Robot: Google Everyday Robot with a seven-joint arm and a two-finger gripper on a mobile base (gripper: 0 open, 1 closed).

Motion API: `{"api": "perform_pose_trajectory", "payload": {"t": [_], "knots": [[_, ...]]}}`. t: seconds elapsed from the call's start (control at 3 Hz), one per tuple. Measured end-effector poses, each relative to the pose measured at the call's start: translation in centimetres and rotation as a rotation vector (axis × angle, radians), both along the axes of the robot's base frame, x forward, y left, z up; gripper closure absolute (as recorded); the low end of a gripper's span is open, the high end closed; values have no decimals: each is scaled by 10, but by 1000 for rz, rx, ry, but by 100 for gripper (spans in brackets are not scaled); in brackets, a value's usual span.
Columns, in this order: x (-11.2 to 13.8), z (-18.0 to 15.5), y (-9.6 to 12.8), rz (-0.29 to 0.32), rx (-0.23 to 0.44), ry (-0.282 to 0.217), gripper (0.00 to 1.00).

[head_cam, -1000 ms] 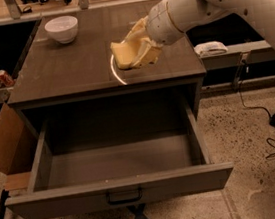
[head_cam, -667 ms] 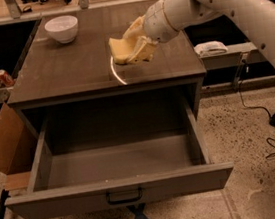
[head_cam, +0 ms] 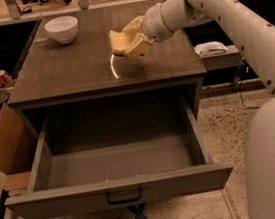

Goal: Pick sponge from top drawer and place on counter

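Sponge (head_cam: 117,41) is out of the drawer and hanging over the surface (head_cam: 62,71), being released by the end effector (head_cam: 129,43)!

The big white arm (head_cam: 237,22) sweeps in from the right edge of the view and reaches across the dark plank surface. Below it the top drawer (head_cam: 119,162) gapes wide open, nothing showing inside, its small dark handle (head_cam: 124,196) centred on the front panel. A white bowl (head_cam: 62,28) sits near the surface's back left corner, well apart from the action. The end effector hovers right of centre, closer to the right edge, fingers opening around the pale yellow sponge, which is tilted above the surface, casting a shadow. Just beneath it, the thin white arc (head_cam: 113,67).
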State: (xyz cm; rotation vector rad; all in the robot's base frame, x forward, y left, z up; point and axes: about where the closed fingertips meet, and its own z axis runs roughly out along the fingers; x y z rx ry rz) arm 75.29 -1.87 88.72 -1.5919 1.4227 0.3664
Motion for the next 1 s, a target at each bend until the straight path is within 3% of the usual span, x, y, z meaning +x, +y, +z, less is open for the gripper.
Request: {"api": "perform_pose_trajectory", "payload": {"t": [0.33,0.67,1.0], "knots": [[8,-5,-3,-11,18,13,13],[7,-4,-15,-27,30,15,0],[-8,4,-41,-65,51,2,0]]}}
